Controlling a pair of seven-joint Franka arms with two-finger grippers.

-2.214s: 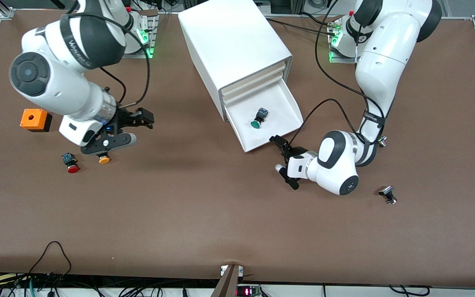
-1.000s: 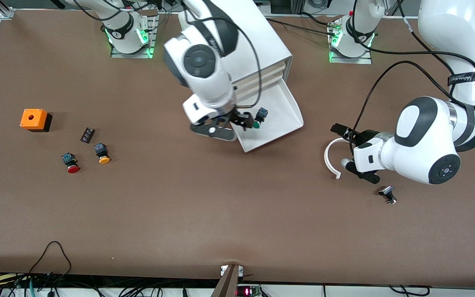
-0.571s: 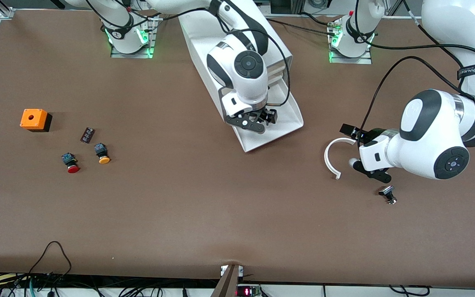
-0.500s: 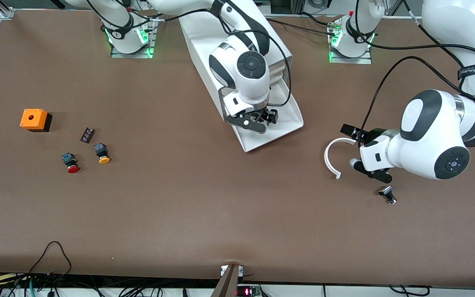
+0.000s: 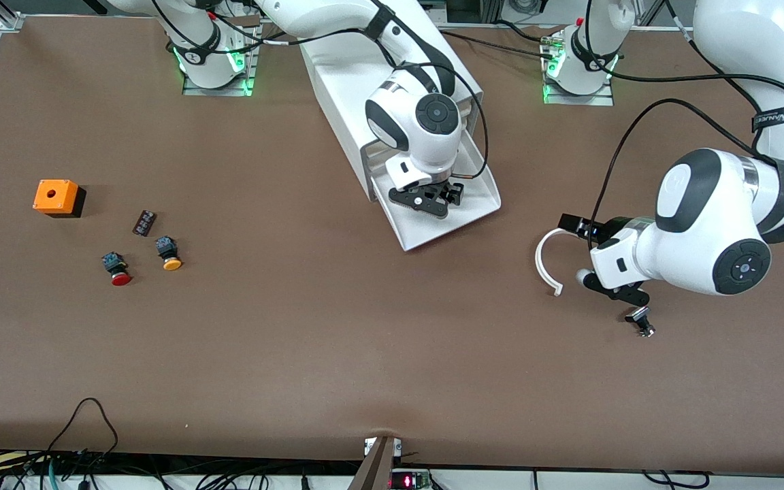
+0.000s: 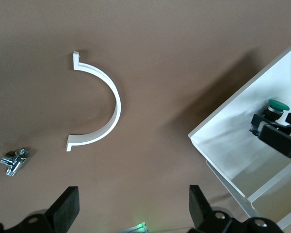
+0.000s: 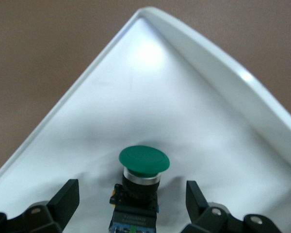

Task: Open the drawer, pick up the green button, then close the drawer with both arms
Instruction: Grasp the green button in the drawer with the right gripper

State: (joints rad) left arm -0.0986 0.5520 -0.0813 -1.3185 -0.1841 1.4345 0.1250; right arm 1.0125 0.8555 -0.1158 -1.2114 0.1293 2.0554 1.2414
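Note:
The lowest drawer [image 5: 448, 229] of the white cabinet [image 5: 358, 75] stands pulled out. My right gripper [image 5: 433, 199] is down inside it and hides the green button in the front view. In the right wrist view the green-capped button [image 7: 144, 160] lies on the drawer floor [image 7: 150, 87] between my right gripper's [image 7: 131, 195] open fingers, which stand apart from it on either side. My left gripper [image 5: 579, 250] is open and empty, high over the table toward the left arm's end. The left wrist view shows its open gripper [image 6: 131, 213], the drawer [image 6: 228, 141] and the button [image 6: 278, 105].
A white curved piece [image 5: 546, 258] lies on the table by my left gripper, also in the left wrist view [image 6: 104, 109]. A small metal part [image 5: 640, 320] lies nearer the front camera. An orange box [image 5: 58, 197], a dark chip [image 5: 144, 222], a red button [image 5: 117, 269] and a yellow-orange button [image 5: 169, 254] lie toward the right arm's end.
My right arm swung from its end of the table to the drawer and lowered its open gripper round the green button. My left gripper drew away from the drawer front; the curved piece appeared beside it.

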